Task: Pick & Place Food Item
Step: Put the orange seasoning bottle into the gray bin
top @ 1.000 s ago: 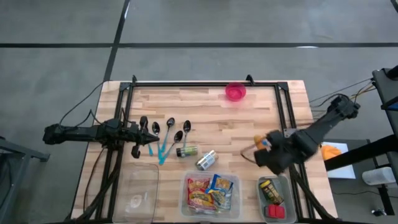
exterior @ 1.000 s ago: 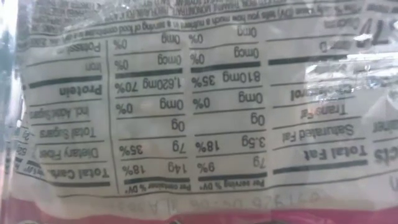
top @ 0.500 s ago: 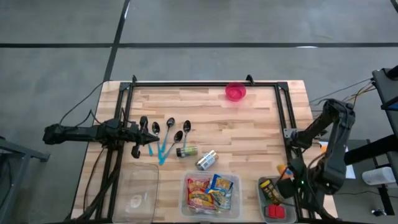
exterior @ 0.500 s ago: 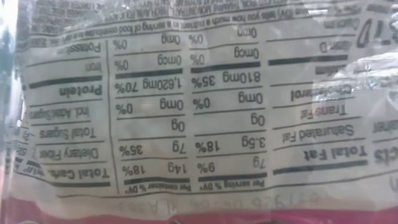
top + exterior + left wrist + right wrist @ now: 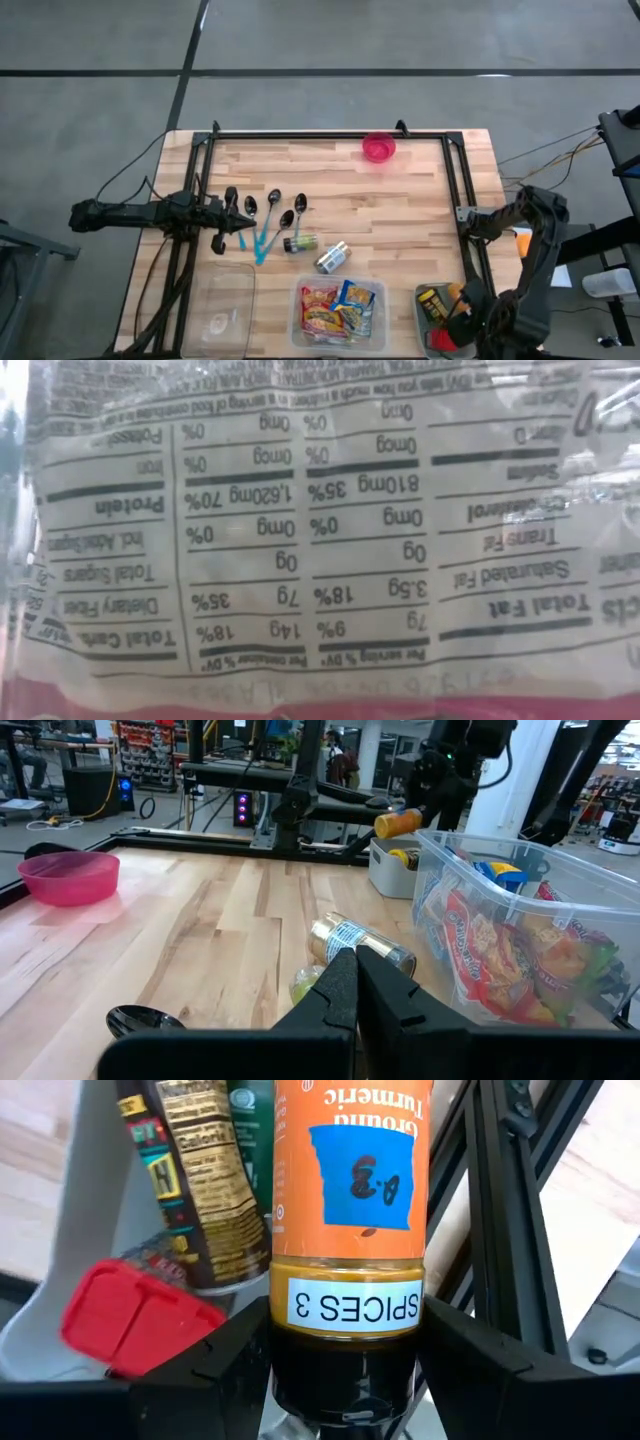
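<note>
My right gripper [image 5: 461, 320] is over the table's near right corner, holding an orange ground turmeric bottle [image 5: 345, 1190], which also shows far off in the left wrist view [image 5: 398, 822]. Below it stands a grey bin [image 5: 95, 1190] holding a black-and-yellow jar [image 5: 190, 1190] and a separate red object. My left gripper [image 5: 356, 982] waits shut at the table's left, by several spoons [image 5: 272, 205]. A food packet's nutrition label [image 5: 320, 540] fills the low view. My right gripper pinches the turmeric bottle at its dark cap end [image 5: 345, 1370], one finger [image 5: 235, 1365] on each side, just behind the white band reading SPICES 3. The fingers come from above. The bottle's body reaches on past the fingertips, lifted clear above the grey bin.
A clear bin of snack packets [image 5: 338, 312] stands at the near middle, and another clear bin [image 5: 222, 310] at the near left. A tin [image 5: 332, 257] and a small green bottle [image 5: 300, 243] lie mid-table. A pink bowl [image 5: 379, 148] sits far back. Black frame rails [image 5: 465, 200] line the right side.
My right gripper has carried the turmeric bottle from over the table's right middle toward the near edge, sinking a little and turning its wrist. It now hangs above the near right bin, and the bottle has stayed in its hold.
</note>
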Available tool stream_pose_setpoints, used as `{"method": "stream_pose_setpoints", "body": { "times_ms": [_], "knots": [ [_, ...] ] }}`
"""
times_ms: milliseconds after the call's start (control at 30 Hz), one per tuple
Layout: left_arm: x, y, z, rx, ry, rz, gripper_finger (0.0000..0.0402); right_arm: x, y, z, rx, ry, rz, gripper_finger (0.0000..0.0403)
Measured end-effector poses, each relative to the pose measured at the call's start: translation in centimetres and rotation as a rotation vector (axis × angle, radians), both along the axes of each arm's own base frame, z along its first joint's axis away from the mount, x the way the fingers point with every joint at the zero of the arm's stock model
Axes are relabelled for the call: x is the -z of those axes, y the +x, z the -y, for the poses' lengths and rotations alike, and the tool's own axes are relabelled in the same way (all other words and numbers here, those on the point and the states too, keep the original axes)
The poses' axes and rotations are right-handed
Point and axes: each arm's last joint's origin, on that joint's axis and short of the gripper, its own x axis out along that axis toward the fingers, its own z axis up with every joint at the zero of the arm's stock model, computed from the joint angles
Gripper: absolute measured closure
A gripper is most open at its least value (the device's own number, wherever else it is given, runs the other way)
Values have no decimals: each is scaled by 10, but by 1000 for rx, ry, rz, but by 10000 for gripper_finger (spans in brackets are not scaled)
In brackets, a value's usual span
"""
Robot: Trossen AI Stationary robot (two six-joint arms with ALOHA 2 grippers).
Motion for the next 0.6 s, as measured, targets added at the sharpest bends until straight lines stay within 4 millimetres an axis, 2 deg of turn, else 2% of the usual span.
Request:
{"method": "stream_pose_setpoints", "body": {
  "times_ms": [333, 600],
  "knots": [
    [0, 0, 0, 0, 0, 1, 401, 17, 2, -2, -2, -59, -1, 191],
    [0, 0, 0, 0, 0, 0, 401, 29, 12, 0, 28, -47, 28, 191]
  ]
}}
